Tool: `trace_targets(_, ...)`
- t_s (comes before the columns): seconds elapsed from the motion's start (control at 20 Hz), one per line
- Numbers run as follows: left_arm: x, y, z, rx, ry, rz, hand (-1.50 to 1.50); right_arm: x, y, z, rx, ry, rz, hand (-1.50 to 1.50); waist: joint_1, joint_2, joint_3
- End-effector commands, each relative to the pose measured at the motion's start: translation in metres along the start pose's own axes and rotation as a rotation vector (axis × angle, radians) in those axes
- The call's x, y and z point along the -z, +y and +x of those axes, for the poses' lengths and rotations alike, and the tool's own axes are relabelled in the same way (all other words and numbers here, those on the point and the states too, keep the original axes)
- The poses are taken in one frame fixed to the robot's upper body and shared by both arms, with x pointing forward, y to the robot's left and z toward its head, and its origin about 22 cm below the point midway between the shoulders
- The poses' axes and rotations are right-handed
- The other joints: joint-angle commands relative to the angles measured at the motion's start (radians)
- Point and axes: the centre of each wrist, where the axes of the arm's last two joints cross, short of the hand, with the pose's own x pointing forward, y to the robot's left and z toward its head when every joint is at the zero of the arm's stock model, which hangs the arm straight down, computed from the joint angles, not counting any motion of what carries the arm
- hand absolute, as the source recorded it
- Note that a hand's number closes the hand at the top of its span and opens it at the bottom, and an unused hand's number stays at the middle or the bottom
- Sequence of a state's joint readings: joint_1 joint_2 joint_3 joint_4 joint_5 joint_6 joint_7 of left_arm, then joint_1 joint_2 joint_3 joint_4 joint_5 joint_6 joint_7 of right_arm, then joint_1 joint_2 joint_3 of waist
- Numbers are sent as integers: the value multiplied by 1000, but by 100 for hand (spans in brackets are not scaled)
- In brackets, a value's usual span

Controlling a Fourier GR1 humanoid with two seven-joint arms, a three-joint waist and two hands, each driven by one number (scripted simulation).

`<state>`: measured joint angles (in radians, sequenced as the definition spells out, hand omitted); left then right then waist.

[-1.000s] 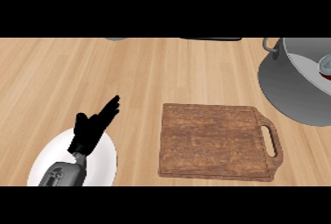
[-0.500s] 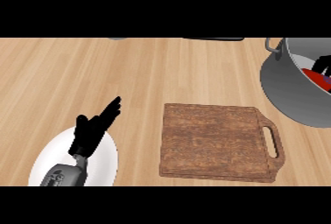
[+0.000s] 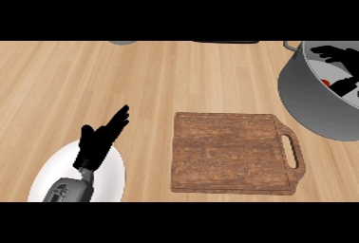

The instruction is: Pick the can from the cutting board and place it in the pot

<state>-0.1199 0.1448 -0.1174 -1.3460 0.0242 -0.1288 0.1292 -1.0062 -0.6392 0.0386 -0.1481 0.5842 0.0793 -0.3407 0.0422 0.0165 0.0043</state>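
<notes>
one red can (image 3: 326, 83) barely shows inside the pot (image 3: 308, 102), axis unclear; right hand (image 3: 341, 57) fingers' state unclear.

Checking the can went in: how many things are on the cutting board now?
0. The cutting board is bare. Something red shows under the right hand inside the pot, probably the can, mostly hidden.

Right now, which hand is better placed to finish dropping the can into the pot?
The right hand: it is already over the pot, with something red beneath its fingers. The left hand rests open above the white plate, across the bare cutting board.
</notes>
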Motion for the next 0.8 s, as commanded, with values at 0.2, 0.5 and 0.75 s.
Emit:
trace_targets(0.2,-1,-2,-4,-17,0,9,0,-3,-43,7,535,-100,-363,-150,-4,2,0)
trace_targets(0.5,-6,10,10,4,2,4,0,-42,-84,-44,688,-67,-576,-150,-7,0,0)
trace_targets(0.75,-15,16,-8,-6,-22,8,0,-73,-100,-80,766,-127,-622,-150,4,8,1)
